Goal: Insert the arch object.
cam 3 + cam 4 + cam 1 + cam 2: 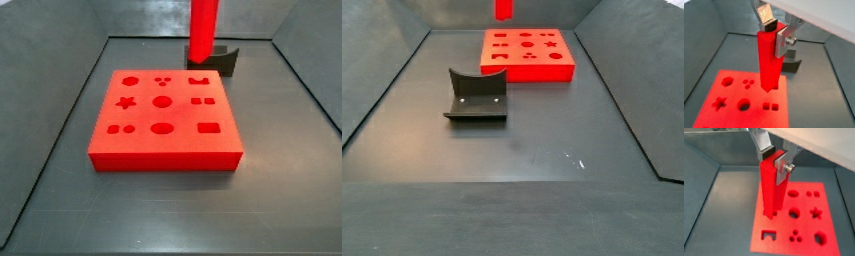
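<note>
Red and hard-looking, the long arch piece (767, 60) is hanging above the red board (163, 125), the hand (774, 31) pinching its top end, a good, steady hold.

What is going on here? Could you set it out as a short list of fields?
hand: the hand is up above the floor, shut on the red piece
held piece: long red piece, upright between the fingers
target: red block with shaped holes, lying flat on the floor
arch hole: arch hole near one edge, nothing in it
fixture: fixture, standing apart from the block
stage: piece in the air, not yet inserted
</note>
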